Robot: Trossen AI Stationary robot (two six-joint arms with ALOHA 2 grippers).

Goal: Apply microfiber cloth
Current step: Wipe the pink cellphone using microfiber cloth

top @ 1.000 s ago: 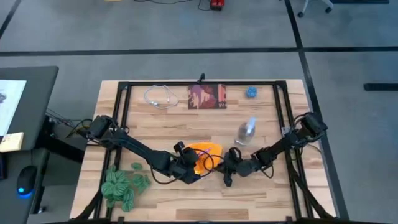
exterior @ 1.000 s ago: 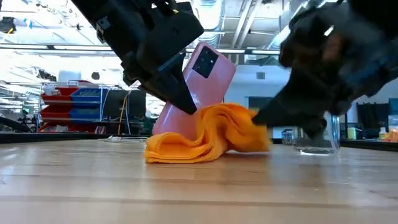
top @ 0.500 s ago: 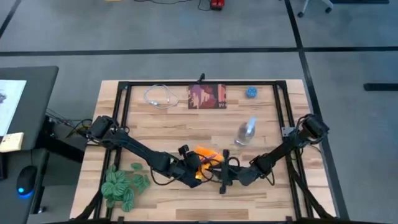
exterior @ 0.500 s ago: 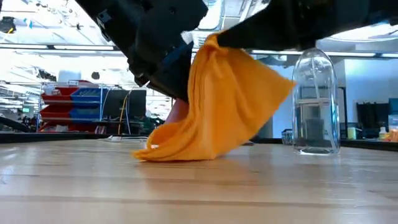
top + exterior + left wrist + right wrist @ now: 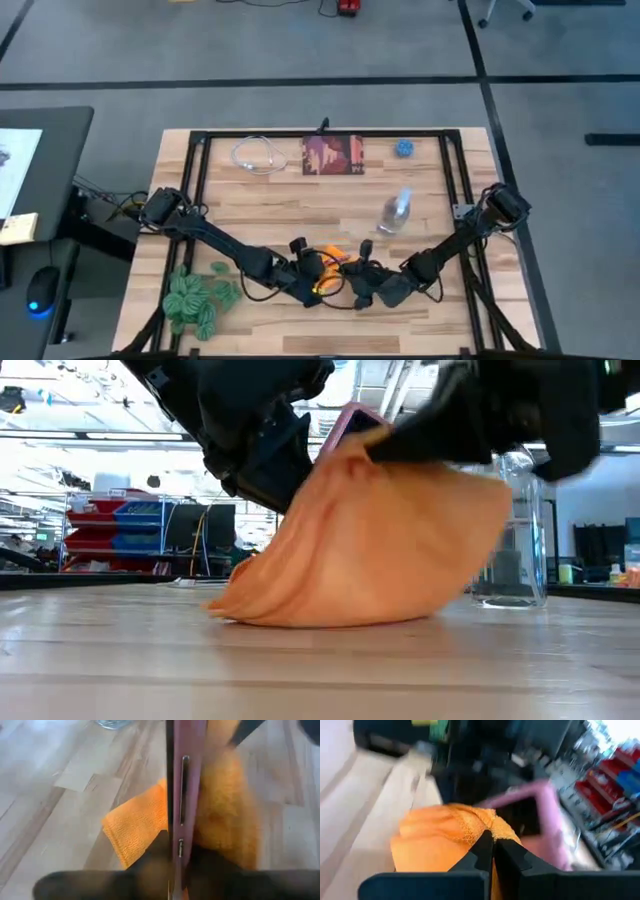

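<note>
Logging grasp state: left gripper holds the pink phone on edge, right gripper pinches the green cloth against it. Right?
Not quite: the cloth is orange, not green, as the low view shows. The rest stands: the left gripper holds the pink phone on edge, and the right gripper pinches the cloth against it.

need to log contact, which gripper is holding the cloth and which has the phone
The right gripper pinches the orange cloth; the left gripper clamps the pink phone on edge, cloth draped against it.
</note>
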